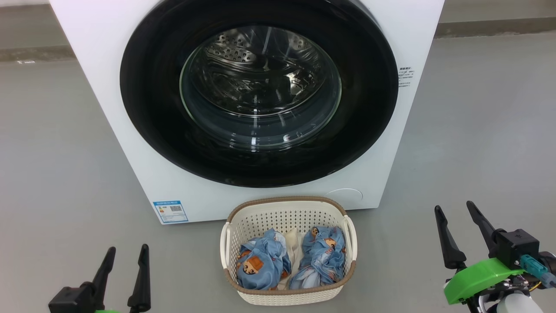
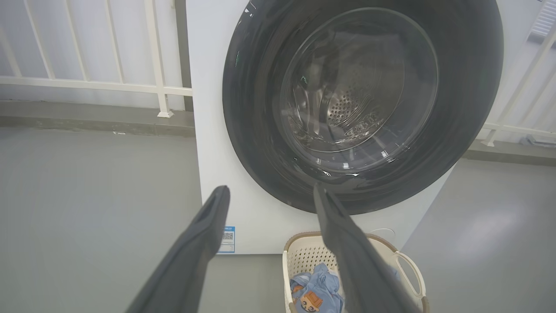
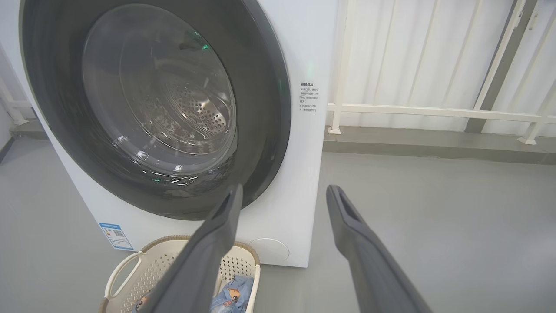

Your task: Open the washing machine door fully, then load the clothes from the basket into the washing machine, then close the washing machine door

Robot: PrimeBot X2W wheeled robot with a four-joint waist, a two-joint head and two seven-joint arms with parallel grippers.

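The door (image 1: 259,91) is shut, flat against the front of the washer (image 1: 100,61), its round black face pointing straight at me. Through its bulging glass I see the steel drum, blurred by reflections. The door's top edge is cut off in the head view, and I cannot tell which side it hinges on.

The basket (image 1: 286,201) stands on the floor (image 1: 56,174) just in front of the washer, below the door, its long side running across the washer's front. Inside it the clothes (image 1: 263,261) lie as two blue bear-print bundles side by side, with a cream piece (image 1: 292,245) between them. A blue label (image 1: 170,211) sits at the washer's lower left corner.

Bare grey floor lies open on both sides of the washer and the basket. A white railing (image 3: 434,111) runs behind.

My left gripper (image 1: 127,248) hangs at lower left and my right gripper (image 1: 454,205) at lower right, both well apart from the basket. Each has its fingers spread and holds nothing.
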